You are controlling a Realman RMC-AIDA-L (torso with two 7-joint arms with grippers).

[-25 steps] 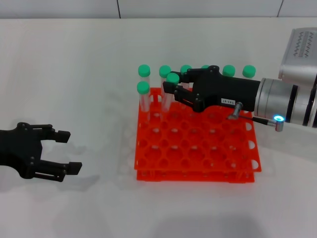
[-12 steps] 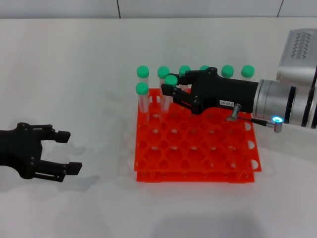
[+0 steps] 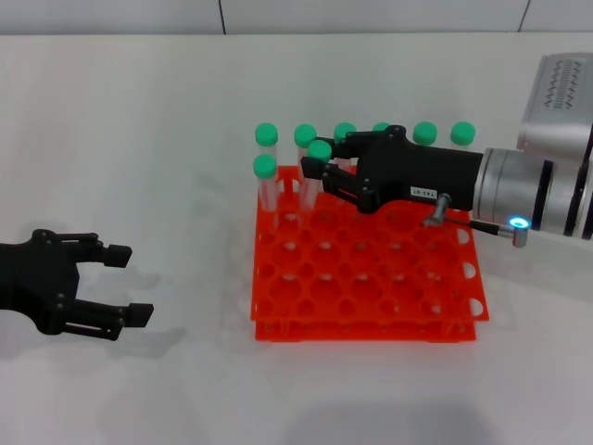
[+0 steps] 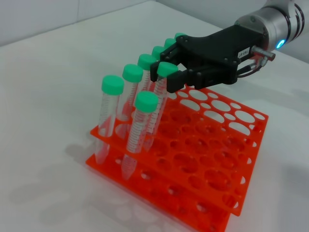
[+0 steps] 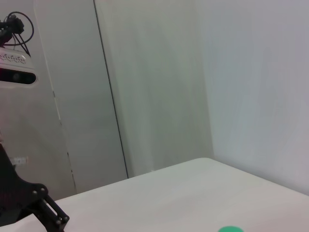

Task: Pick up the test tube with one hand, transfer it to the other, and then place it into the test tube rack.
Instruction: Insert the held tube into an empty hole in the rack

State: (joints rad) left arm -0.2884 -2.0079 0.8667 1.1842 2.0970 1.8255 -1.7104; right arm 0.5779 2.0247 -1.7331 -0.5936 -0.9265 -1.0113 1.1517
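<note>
right gripper (image 3: 315, 173): clamped on test tube (image 3: 316, 171) just under its green cap, over rack (image 3: 366, 320) far-left holes
left gripper (image 3: 120, 283): spread, empty, parked well left
step tip: keep tube upright, centre over hole, lower straight before releasing

Eight green-capped tubes (image 3: 267, 167), one rack (image 3: 371, 278), two tools (image 3: 317, 169).
</note>
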